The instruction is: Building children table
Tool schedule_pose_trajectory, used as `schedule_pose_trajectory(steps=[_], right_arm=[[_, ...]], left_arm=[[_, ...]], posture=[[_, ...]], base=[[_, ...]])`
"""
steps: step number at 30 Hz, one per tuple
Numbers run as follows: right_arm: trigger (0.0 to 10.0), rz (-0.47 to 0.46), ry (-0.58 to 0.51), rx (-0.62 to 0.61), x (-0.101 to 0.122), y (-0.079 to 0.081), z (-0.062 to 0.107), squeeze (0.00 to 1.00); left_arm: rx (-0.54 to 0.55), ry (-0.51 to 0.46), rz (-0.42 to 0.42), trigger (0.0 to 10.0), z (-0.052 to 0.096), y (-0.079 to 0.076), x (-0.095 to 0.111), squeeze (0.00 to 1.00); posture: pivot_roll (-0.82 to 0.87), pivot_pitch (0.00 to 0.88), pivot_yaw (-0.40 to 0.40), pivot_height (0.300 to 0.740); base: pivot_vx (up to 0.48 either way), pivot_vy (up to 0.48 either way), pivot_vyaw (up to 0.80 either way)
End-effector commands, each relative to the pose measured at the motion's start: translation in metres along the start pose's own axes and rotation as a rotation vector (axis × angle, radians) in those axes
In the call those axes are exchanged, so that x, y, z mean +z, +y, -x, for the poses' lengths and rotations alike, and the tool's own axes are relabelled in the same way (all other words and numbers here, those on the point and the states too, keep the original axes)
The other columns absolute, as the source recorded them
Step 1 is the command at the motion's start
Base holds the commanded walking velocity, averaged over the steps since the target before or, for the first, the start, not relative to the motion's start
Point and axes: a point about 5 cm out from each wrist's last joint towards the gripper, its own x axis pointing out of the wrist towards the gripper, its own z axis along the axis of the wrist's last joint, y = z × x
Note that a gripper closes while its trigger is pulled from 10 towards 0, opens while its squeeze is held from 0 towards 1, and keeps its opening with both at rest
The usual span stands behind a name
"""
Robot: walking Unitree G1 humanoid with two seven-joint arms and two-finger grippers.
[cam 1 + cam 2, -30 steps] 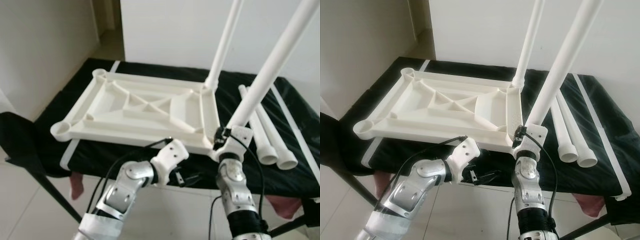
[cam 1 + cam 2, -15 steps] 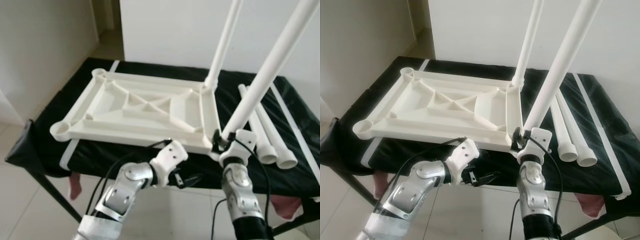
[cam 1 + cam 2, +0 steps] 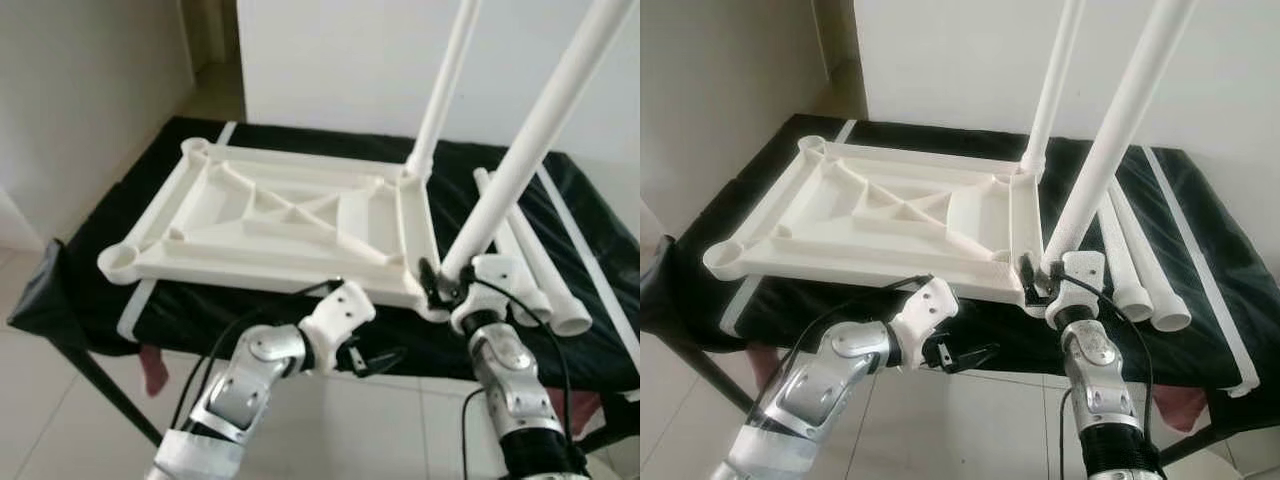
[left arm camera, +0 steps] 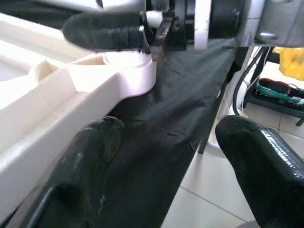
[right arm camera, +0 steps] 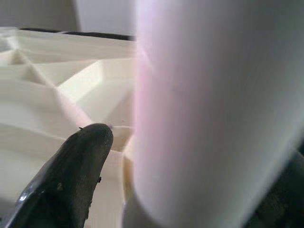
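The right gripper (image 3: 443,283) stands open around a white leg (image 3: 530,150) at the upturned tabletop's (image 3: 290,225) near corner, while the left gripper (image 3: 375,358) hangs open below its edge.

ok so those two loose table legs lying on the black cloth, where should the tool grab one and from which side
Grip a loose leg mid-shaft, coming from above with the fingers straddling it. The pair lies flat and side by side, so take the outer one; its round, smooth shaft probably slips near the flared end.
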Motion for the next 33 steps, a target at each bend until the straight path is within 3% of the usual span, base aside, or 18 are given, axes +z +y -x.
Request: schedule_pose_trajectory(steps=[1, 6, 7, 8, 9, 10, 21, 22, 24, 25, 29, 33], right_arm=[[10.0, 0.021, 0.014, 0.045, -0.002, -0.001, -0.002, 0.0], [9.8, 0.043, 0.027, 0.099, -0.003, -0.001, -0.006, 0.0], [4.3, 0.054, 0.032, 0.106, -0.004, -0.002, -0.008, 0.0], [4.3, 0.054, 0.032, 0.106, -0.004, -0.002, -0.008, 0.0], [0.7, 0.056, 0.039, 0.116, -0.005, -0.004, -0.009, 0.0], [0.0, 0.058, 0.044, 0.122, -0.006, -0.005, -0.01, 0.0], [0.0, 0.043, 0.061, 0.105, -0.012, -0.014, -0.006, 0.0], [3.5, 0.035, 0.062, 0.087, -0.013, -0.014, -0.005, 0.0], [3.5, 0.03, 0.061, 0.075, -0.014, -0.015, -0.004, 0.0], [10.0, 0.012, 0.056, 0.056, -0.015, -0.014, -0.003, 0.0], [10.0, 0.001, 0.058, 0.019, -0.015, -0.013, -0.002, 0.0], [10.0, -0.024, 0.065, -0.097, -0.015, -0.01, 0.0, 0.0]], left_arm=[[0.04, -0.035, -0.018, 10.0, -0.001, 0.002, 0.005, 0.0], [0.025, -0.037, -0.017, 10.0, -0.002, 0.0, 0.005, 0.0], [0.015, -0.039, -0.019, 10.0, -0.001, -0.001, 0.006, 0.0], [0.015, -0.039, -0.019, 10.0, -0.001, -0.001, 0.006, 0.0], [0.002, -0.043, -0.018, 10.0, -0.001, -0.002, 0.006, 0.0], [-0.007, -0.046, -0.017, 10.0, 0.0, -0.003, 0.007, 0.0], [-0.012, -0.054, -0.029, 10.0, 0.003, -0.003, 0.008, 0.0], [-0.012, -0.053, -0.029, 10.0, 0.002, -0.003, 0.008, 0.0], [-0.011, -0.053, -0.03, 10.0, 0.002, -0.003, 0.007, 0.0], [-0.009, -0.054, -0.027, 10.0, 0.002, -0.003, 0.008, 0.0], [-0.009, -0.055, -0.026, 10.0, 0.002, -0.003, 0.008, 0.0], [-0.01, -0.057, -0.021, 10.0, 0.002, -0.004, 0.008, 0.0]], posture=[[-0.01, 0.0, -0.019, 0.74], [-0.01, 0.0, -0.019, 0.74], [0.0, 0.0, -0.019, 0.74], [0.0, 0.0, -0.019, 0.74], [0.0, 0.0, -0.019, 0.74], [0.0, 0.0, -0.019, 0.74], [0.01, 0.0, -0.018, 0.74], [0.0, 0.0, -0.017, 0.74], [0.0, 0.0, -0.017, 0.74], [0.0, 0.0, -0.018, 0.74], [0.0, 0.0, -0.018, 0.74], [0.0, 0.0, -0.02, 0.74]], base=[[0.0, 0.0, 0.0], [0.0, 0.0, 0.0], [0.0, 0.0, 0.0], [0.0, 0.0, 0.0], [0.0, 0.0, 0.0], [0.0, 0.0, 0.0], [0.0, 0.0, 0.0], [0.0, 0.0, 0.0], [0.0, 0.0, 0.0], [0.0, 0.0, 0.0], [0.0, 0.0, 0.0], [0.0, 0.0, 0.0]])
